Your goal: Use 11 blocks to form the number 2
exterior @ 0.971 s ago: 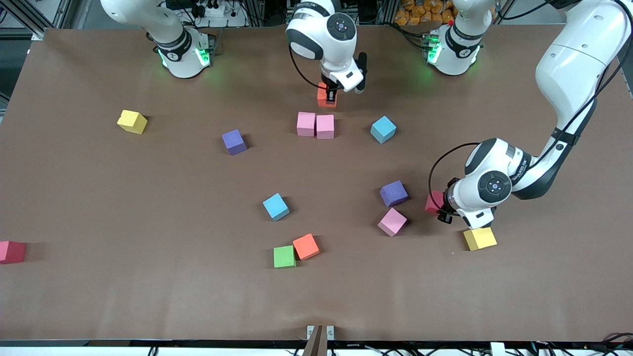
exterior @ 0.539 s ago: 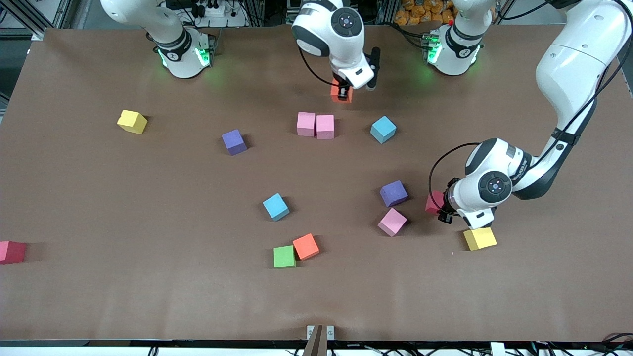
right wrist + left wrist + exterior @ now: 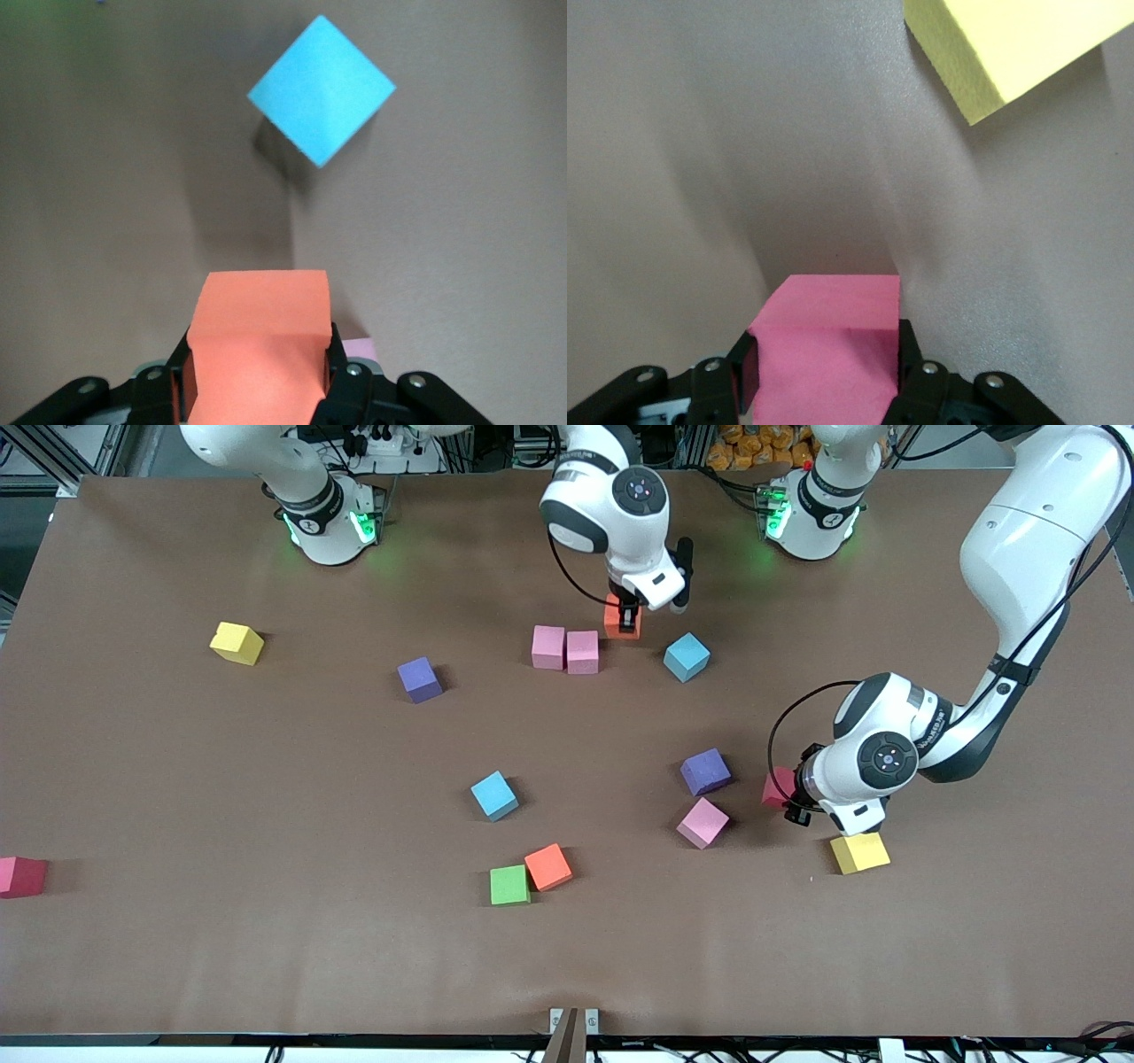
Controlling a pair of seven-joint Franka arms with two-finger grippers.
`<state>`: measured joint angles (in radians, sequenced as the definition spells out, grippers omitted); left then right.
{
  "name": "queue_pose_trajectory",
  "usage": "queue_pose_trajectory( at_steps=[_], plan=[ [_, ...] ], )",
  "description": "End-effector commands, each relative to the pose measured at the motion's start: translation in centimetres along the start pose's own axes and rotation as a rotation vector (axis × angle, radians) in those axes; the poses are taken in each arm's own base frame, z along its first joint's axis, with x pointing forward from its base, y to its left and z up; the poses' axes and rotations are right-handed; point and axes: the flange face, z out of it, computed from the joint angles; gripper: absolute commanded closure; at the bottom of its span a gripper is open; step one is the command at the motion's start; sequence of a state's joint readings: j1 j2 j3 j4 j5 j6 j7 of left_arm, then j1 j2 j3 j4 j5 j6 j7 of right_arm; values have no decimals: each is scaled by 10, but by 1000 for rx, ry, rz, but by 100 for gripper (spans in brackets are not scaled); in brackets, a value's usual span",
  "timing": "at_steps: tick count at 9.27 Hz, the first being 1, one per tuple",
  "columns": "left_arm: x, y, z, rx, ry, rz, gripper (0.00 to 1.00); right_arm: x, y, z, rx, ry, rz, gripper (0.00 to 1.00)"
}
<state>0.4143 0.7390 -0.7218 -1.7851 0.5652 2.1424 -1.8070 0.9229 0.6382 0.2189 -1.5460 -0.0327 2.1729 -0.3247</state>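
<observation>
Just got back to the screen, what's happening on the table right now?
The right gripper holds an orange block beside the pair of pink blocks, the only ones lined up so far. The left gripper is shut on a red block, close to a yellow block. The other blocks lie scattered, so the number 2 is barely begun.

Blocks, matte cubes, scattered: two pink point(image 3: 565, 649) abutting at upper centre; orange point(image 3: 622, 622) gripper-held beside them; red point(image 3: 777, 788) gripper-held at centre right; remainder loose, digit unformed.
</observation>
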Motion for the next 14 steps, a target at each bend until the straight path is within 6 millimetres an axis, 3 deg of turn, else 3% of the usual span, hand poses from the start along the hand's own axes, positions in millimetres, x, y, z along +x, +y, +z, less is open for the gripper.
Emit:
queue_pose_trajectory(
  at_steps=[1, 3, 4, 10, 14],
  plan=[
    [-3, 2, 2, 5, -23, -17, 100, 3, 25, 6, -30, 14, 11, 100],
    [-4, 2, 2, 7, -30, -20, 100, 1, 48, 33, -32, 39, 24, 100],
    [-4, 2, 2, 7, -30, -21, 100, 3, 51, 35, -31, 43, 14, 100],
    [-2, 2, -1, 4, -27, -20, 100, 0, 52, 45, -14, 19, -20, 100],
    [1, 9, -16, -27, -20, -16, 100, -1, 48, 51, -8, 6, -23, 100]
  ],
)
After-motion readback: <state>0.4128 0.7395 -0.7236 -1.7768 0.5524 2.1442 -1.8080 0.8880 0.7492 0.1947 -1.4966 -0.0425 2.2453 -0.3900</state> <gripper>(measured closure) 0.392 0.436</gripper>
